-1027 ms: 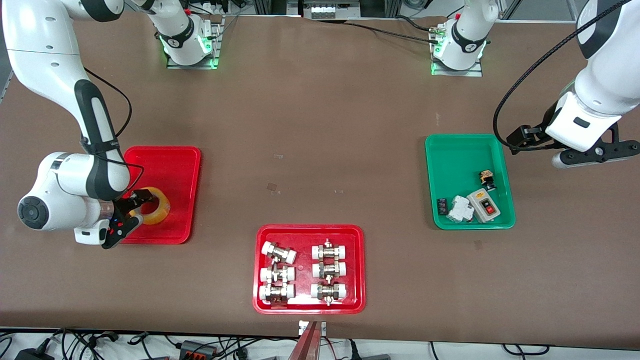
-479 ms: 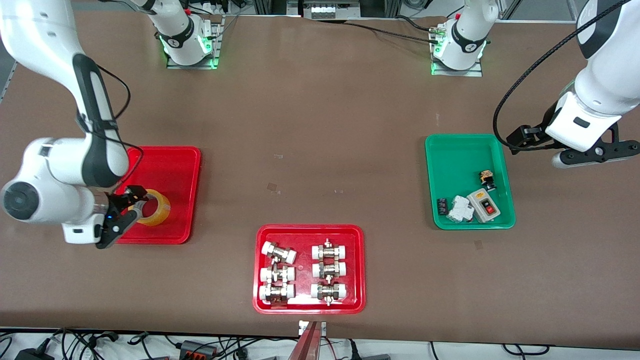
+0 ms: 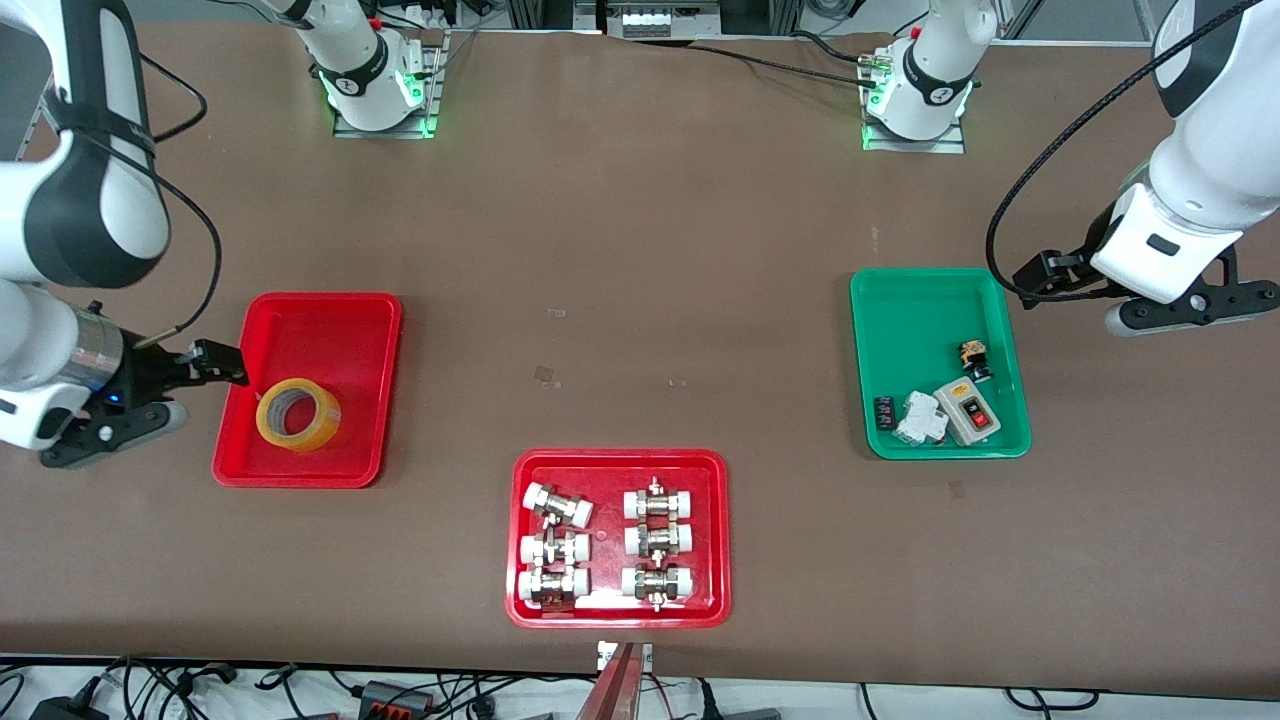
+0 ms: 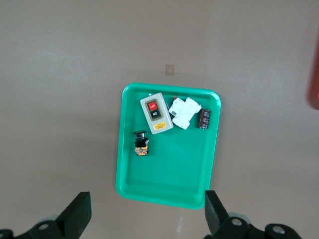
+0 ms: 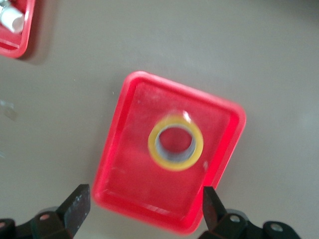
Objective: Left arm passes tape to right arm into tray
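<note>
The tape (image 3: pixel 298 414) lay flat in the tray (image 3: pixel 340 325), in the part nearer the front camera — free of any grip. The right gripper (image 5: pixel 142 211) hung above the table at the tray's outer edge, jaws spread wide and holding nothing; in its wrist view the roll showed between the two fingertips, well below them. The left gripper (image 4: pixel 145 216) waited — equally wide open and empty — beside the green tray (image 3: pixel 905 300).

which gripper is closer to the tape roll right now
Right. The right gripper is open, up beside the red tray at the right arm's end of the table, where the tape lies flat. The left gripper waits open by the green tray.
</note>
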You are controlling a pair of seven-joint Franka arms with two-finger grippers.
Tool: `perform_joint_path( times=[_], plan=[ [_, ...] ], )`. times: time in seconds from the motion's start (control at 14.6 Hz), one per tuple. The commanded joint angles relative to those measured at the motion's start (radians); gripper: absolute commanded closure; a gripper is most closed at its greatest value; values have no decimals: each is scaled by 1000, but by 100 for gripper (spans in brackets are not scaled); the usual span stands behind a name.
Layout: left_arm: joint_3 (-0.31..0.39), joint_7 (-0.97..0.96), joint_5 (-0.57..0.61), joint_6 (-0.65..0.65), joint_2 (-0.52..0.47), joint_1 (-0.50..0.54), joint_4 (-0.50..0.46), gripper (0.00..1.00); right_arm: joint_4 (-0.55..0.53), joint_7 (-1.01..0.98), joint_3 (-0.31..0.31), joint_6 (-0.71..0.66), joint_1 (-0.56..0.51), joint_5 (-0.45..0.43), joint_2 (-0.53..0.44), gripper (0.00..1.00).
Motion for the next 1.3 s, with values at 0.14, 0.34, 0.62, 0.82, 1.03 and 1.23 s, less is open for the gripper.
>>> perform_joint_path(
  times=[0.14,0.34,0.62,0.82,1.03,1.23],
  plan=[
    [-8,16,12,-10,-6,6,9,0,216,215,-3,-261,3,8,4,0],
    [-8,15,12,-10,-6,5,9,0,248,210,-9,-271,5,2,-10,0],
    [-8,15,12,-10,-6,3,9,0,132,235,-13,-109,20,-43,-109,0],
    [-8,15,12,-10,-6,3,9,0,-7,235,-13,-4,18,-44,-201,0],
    [-8,16,12,-10,-6,3,9,0,-122,238,-13,16,14,-44,-286,0],
    [-8,16,12,-10,-6,3,9,0,-270,236,-13,65,11,-44,-387,0]
  ],
)
